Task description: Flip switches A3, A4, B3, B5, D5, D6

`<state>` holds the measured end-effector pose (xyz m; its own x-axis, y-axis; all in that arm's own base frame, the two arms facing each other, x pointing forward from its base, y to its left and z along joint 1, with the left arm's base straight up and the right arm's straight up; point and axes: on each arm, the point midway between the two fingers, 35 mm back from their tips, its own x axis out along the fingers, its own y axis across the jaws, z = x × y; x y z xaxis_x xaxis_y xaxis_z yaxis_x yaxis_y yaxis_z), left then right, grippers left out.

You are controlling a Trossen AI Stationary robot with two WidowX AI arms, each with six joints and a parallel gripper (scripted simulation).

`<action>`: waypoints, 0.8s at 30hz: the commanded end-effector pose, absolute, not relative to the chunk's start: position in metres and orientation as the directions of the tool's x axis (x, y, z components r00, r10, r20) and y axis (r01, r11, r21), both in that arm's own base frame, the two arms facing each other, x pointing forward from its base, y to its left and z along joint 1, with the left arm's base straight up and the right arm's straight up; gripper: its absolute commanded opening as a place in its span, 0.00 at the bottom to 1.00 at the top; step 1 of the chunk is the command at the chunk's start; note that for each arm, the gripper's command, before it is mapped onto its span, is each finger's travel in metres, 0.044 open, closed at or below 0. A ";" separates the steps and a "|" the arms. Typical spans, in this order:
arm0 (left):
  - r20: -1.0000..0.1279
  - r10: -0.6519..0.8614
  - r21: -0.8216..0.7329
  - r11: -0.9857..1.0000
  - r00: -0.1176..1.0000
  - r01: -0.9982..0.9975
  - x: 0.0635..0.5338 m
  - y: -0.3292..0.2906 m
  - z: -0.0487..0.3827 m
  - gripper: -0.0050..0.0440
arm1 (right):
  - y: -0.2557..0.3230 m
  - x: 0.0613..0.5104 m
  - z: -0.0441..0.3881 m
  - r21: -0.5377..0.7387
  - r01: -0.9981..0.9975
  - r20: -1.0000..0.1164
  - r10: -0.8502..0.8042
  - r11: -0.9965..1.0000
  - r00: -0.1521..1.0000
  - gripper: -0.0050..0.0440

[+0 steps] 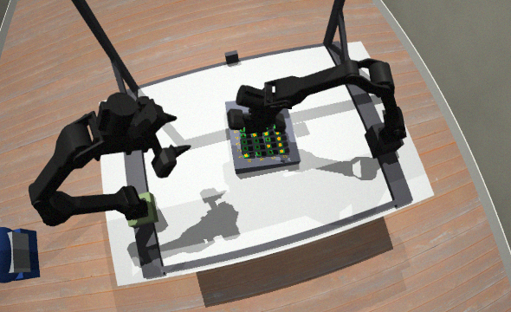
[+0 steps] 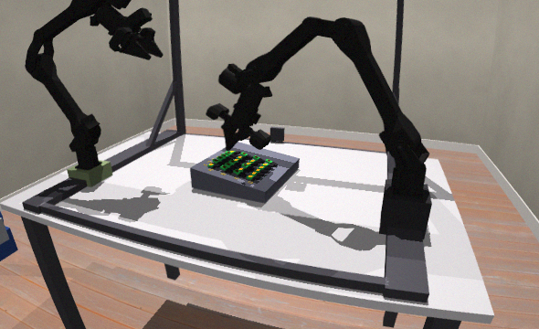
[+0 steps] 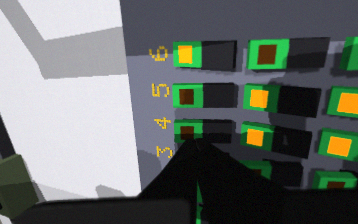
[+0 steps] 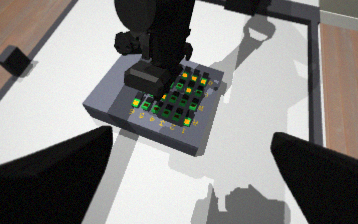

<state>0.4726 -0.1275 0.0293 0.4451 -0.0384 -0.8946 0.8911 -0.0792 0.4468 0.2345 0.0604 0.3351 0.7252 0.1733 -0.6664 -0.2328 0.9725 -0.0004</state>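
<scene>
The grey switch panel (image 1: 268,166) (image 2: 233,186) (image 3: 255,20) (image 4: 105,100) lies mid-table. My left gripper (image 2: 228,147) (image 3: 194,146) is shut and empty, its tips just over the A4–A3 area of the panel. In the left wrist view, A4 (image 3: 187,132) is dark, B5 (image 3: 258,98) is lit, A5 and B3 (image 3: 258,170) are dark, and A6 and B4 are lit. A3 (image 4: 166,112) looks dark in the right wrist view. D5 and D6 are hidden there by the left arm. My right gripper (image 1: 183,132) (image 2: 155,57) (image 4: 193,137) is open and empty, raised well beside the panel.
A dark frame runs round the white table (image 1: 312,195) (image 2: 233,238), with uprights at the back. A small black box (image 1: 231,57) (image 2: 277,134) (image 4: 14,61) sits at the back edge. The right arm stands on a green block (image 1: 149,212) (image 2: 93,175) (image 3: 17,185).
</scene>
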 end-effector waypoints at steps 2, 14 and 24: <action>-0.871 -0.047 0.491 -0.072 0.488 0.868 0.486 -0.127 0.043 0.00 | 0.059 0.233 0.343 0.000 -0.227 -0.647 0.173 0.974 0.742 0.92; -0.874 -0.048 0.487 -0.072 0.484 0.871 0.493 -0.128 0.040 0.00 | 0.059 0.233 0.343 0.000 -0.227 -0.647 0.173 0.974 0.742 0.92; -0.877 -0.047 0.480 -0.074 0.478 0.874 0.497 -0.128 0.032 0.00 | 0.059 0.233 0.343 0.000 -0.227 -0.647 0.173 0.974 0.742 0.92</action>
